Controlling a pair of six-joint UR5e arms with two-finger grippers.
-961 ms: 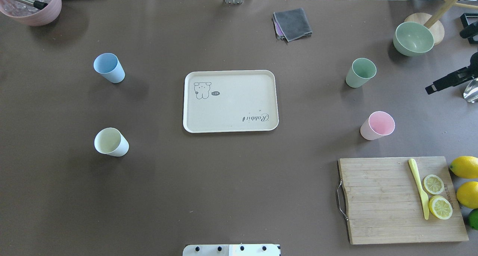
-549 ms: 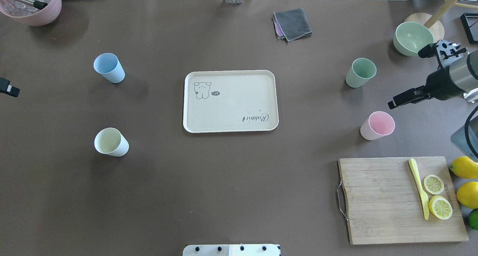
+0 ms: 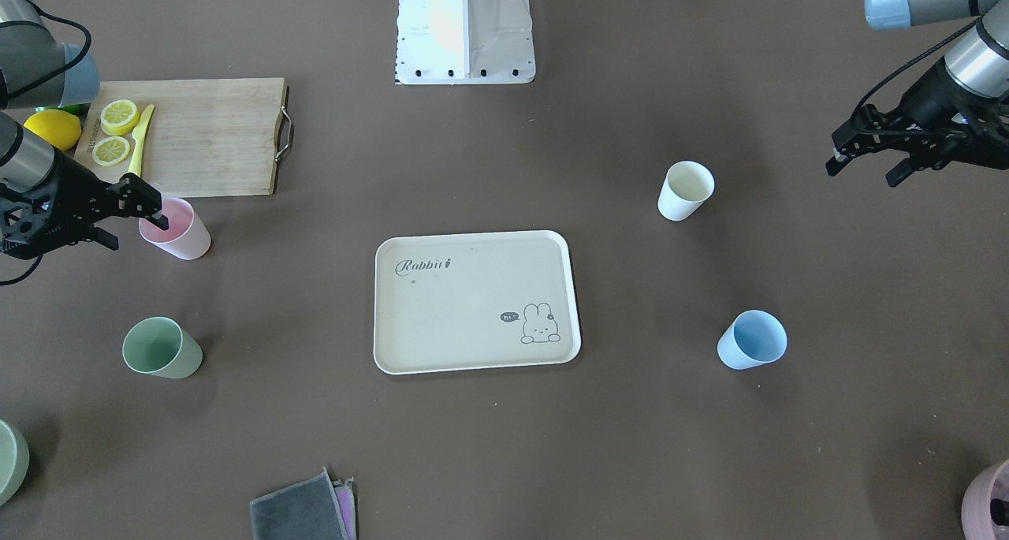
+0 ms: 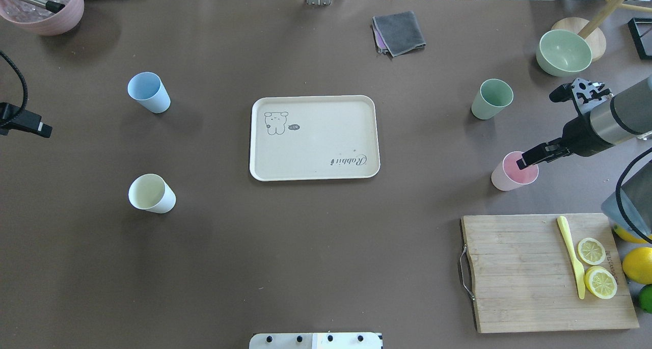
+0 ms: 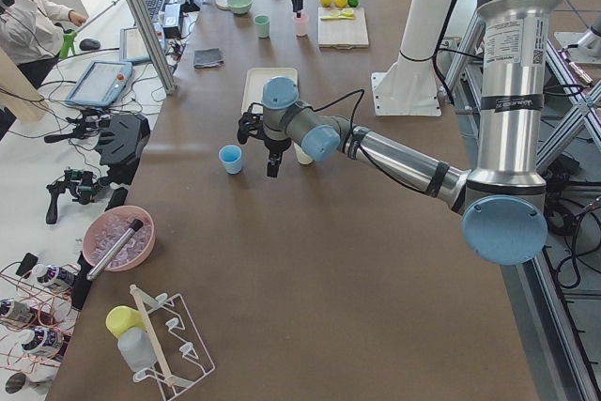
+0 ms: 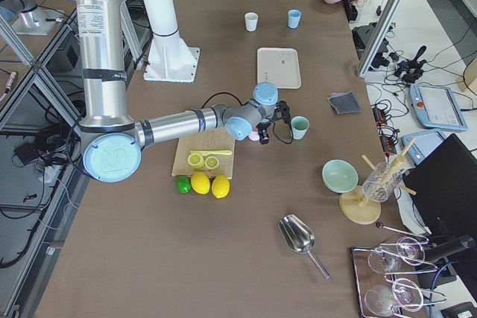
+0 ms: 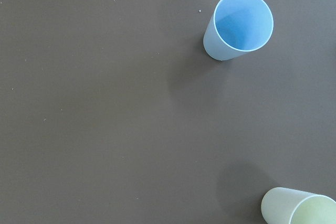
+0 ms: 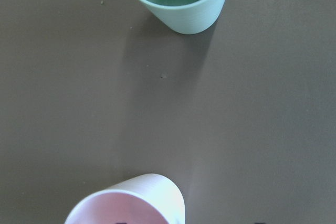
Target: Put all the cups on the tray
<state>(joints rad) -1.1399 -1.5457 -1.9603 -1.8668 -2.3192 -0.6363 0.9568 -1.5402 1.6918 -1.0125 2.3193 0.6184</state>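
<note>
Facing the robot, we see the right gripper (image 3: 135,232) with its fingers spread wide and holding nothing. One fingertip hangs over the mouth of the pink cup (image 3: 185,244) and the other is outside its wall. The green cup (image 3: 161,349) stands well apart from both. The left gripper (image 3: 861,173) is likewise spread and empty (this view shows both its fingertips). The cream cup (image 3: 686,191) and blue cup (image 3: 751,340) stand apart from its fingers, on the side toward the tray (image 3: 465,343). The tray lies between the two grippers, far from every finger, and all four cups stand outside it.

From overhead, only one tip of the left gripper shows, at the frame's edge.

The left side view shows those fingers pointing downward near the blue cup, with the wrist partly hiding the cream cup.

In the right side view the right gripper's fingers are at the pink cup, too small for us to judge contact.

The left wrist camera shows the blue and cream cups but no fingers. The right wrist camera shows the pink cup at its bottom edge and the green cup at the top.
</note>
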